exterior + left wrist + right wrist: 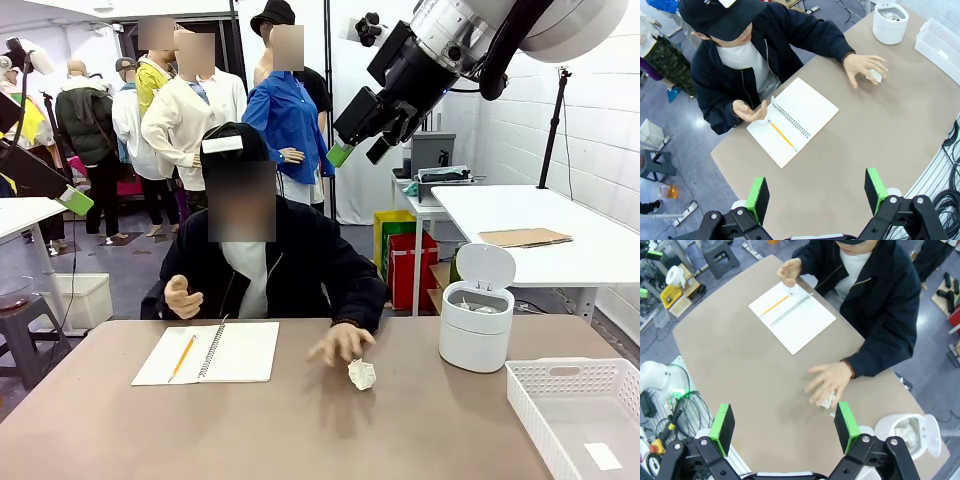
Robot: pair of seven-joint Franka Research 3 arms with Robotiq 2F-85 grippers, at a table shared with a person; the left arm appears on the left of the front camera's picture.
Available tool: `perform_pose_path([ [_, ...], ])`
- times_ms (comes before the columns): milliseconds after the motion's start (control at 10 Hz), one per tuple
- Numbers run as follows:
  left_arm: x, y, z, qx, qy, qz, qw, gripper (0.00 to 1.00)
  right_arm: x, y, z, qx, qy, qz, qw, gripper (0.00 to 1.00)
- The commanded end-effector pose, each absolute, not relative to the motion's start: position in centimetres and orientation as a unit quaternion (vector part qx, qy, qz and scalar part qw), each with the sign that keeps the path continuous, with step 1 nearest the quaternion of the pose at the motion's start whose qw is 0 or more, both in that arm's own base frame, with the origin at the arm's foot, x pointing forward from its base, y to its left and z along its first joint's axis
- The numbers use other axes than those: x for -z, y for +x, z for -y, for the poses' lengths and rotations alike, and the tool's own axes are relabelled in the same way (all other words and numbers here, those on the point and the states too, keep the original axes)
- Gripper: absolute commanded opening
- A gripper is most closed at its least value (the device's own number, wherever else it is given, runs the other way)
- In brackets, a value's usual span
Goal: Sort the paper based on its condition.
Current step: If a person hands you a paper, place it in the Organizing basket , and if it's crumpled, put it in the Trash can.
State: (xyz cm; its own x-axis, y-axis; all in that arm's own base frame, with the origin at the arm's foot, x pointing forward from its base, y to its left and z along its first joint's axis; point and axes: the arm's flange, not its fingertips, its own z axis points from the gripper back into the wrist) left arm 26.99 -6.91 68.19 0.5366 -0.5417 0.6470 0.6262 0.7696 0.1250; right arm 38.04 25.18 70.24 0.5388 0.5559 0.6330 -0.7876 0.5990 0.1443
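The right hand [785, 422] is released, jaws wide, high over the tabletop [250, 430]; the left hand [816, 194] likewise spread. The paper wad [362, 374] lies mid-tabletop, the person's hand [340, 345] at its 11 o'clock, white bin [476, 325] at 2 o'clock, notebook [215, 352] at 9

Looks over a tan rounded table [200, 430] toward a white brick wall [600, 130] at right, past a white side table [600, 258] bearing brown cardboard [525, 237], a red crate [405, 268] near it, a grey stool [20, 312] on bluish-grey floor [130, 270] at left.
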Motion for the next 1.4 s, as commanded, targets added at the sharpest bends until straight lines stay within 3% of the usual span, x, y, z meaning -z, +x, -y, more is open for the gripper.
perform_pose_path([
  [0,-68.2,27.0,6.9,0.333,-0.059,0.346,0.875,1.0,-70.2,38.1,-25.2,-0.394,0.212,0.274,0.851,1.0],
  [700,-68.2,27.0,6.9,0.333,-0.059,0.346,0.875,1.0,-70.2,38.0,-25.2,-0.395,0.212,0.274,0.851,1.0],
  [1100,-68.2,27.0,6.9,0.333,-0.059,0.346,0.875,1.0,-68.0,40.3,-24.7,-0.305,0.206,0.255,0.894,1.0],
  [1300,-68.2,27.0,6.9,0.333,-0.059,0.346,0.875,1.0,-65.4,42.5,-23.9,-0.273,0.141,0.237,0.922,1.0],
])
